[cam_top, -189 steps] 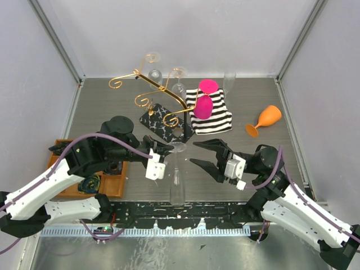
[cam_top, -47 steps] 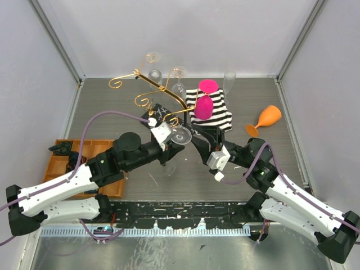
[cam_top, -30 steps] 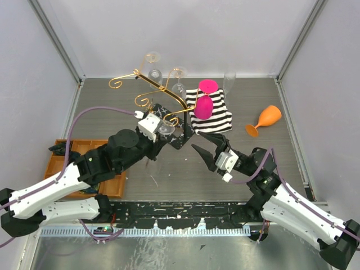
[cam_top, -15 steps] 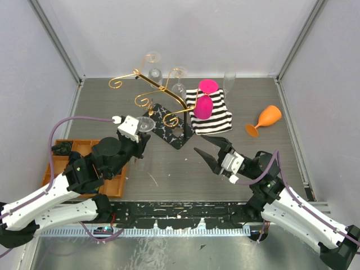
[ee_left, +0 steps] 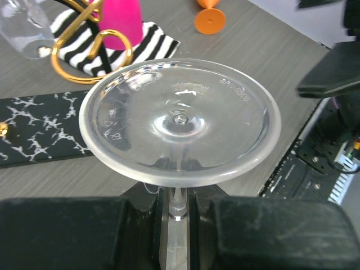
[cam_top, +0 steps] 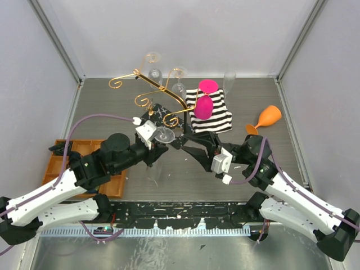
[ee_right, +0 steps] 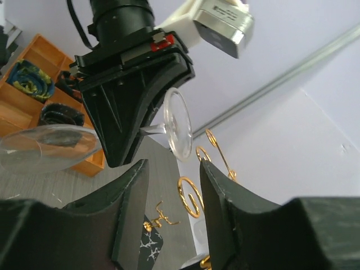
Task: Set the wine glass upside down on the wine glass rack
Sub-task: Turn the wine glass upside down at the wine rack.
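My left gripper (cam_top: pixel 156 142) is shut on the stem of a clear wine glass (cam_top: pixel 164 135), held upside down with its round foot up, just in front of the rack's near hook. In the left wrist view the foot (ee_left: pixel 180 121) fills the middle and the stem sits between the fingers of the gripper (ee_left: pixel 179 194). The wine glass rack (cam_top: pixel 159 90) is gold wire on a black marbled base (cam_top: pixel 164 116). My right gripper (cam_top: pixel 185 147) is open and empty, right of the glass. In its wrist view the gripper (ee_right: pixel 173 169) faces the glass foot (ee_right: pixel 178 124) and gold hooks (ee_right: pixel 191 197).
Two clear glasses (cam_top: pixel 156 75) hang on the rack's far side. A pink glass (cam_top: pixel 205 104) hangs on the rack above a striped cloth (cam_top: pixel 216 119). An orange glass (cam_top: pixel 264 120) lies at the right. A tall clear glass (cam_top: pixel 229 82) stands at the back. An orange tray (cam_top: pixel 63 160) sits at the left.
My left gripper has carried the glass to the right, back toward the rack's near hook. My right gripper has moved up and left, close to the glass and the rack base.
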